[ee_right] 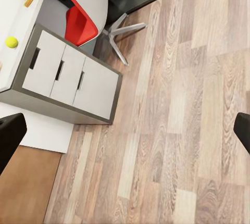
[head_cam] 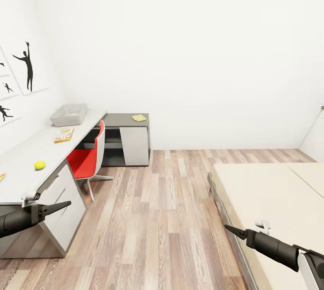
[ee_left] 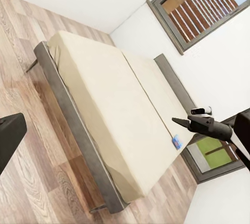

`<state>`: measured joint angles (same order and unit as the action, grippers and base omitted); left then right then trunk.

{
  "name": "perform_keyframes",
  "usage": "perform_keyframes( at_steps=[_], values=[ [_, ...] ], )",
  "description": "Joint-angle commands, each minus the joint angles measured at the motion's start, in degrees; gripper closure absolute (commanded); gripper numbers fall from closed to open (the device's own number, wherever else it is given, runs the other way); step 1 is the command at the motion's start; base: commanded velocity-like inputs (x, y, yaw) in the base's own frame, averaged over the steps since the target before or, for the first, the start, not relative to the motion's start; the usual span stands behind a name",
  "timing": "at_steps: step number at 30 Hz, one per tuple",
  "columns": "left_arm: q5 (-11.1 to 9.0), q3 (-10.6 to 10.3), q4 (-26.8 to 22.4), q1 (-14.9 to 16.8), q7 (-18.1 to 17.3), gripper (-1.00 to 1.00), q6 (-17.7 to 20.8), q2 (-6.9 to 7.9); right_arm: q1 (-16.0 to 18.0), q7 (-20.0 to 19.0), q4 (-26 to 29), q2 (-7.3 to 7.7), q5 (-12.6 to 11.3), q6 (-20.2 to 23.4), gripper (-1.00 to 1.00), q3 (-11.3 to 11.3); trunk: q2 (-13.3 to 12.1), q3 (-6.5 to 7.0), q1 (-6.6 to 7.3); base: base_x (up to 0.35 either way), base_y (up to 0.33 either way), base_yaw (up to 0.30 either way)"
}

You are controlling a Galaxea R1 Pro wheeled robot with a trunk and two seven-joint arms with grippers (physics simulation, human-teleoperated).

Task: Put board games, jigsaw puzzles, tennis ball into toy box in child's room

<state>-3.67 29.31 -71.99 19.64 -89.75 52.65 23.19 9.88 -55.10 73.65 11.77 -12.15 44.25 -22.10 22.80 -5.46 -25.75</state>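
Note:
The table [head_cam: 27, 159] runs along the left wall. At its far end sits the light-grey toy box [head_cam: 68, 114]. A yellow-edged board game [head_cam: 64, 135] lies in front of it, and the tennis ball [head_cam: 40, 165] is nearer to me. A thin yellowish square [head_cam: 139, 118] lies on the lower dark side desk. A small blue board game [ee_left: 177, 141] rests on the bed [head_cam: 270, 191]. My left gripper [head_cam: 67, 203] hangs open by the table's near corner. Beside the bed's near edge, my right gripper [head_cam: 227, 227] is open and empty.
A red chair [head_cam: 85, 157] stands tucked at the table, and a drawer unit [ee_right: 67, 78] sits under the table's near end. Wood-plank floor [head_cam: 157, 218] stretches between table and bed. Black silhouette pictures [head_cam: 27, 65] hang above the table. A dark-framed window [ee_left: 198, 5] is behind the bed.

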Motion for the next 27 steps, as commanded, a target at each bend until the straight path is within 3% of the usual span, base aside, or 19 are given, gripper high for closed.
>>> perform_keyframes(
  at_steps=[1,27],
  values=[
    [0.1,0.0,0.0,0.0,-0.3,-1.0,0.6,0.01,0.1,-0.1,0.0,0.0,-0.2,0.3,-1.0,0.0,0.1,-0.13,-0.04,0.0,-0.01,0.0],
    [0.1,0.0,0.0,0.0,-0.3,-1.0,0.6,0.0,0.1,-0.1,0.0,0.0,-0.2,0.3,-1.0,0.0,0.1,-0.13,-0.04,-0.026,-0.001,0.0]
  ],
)
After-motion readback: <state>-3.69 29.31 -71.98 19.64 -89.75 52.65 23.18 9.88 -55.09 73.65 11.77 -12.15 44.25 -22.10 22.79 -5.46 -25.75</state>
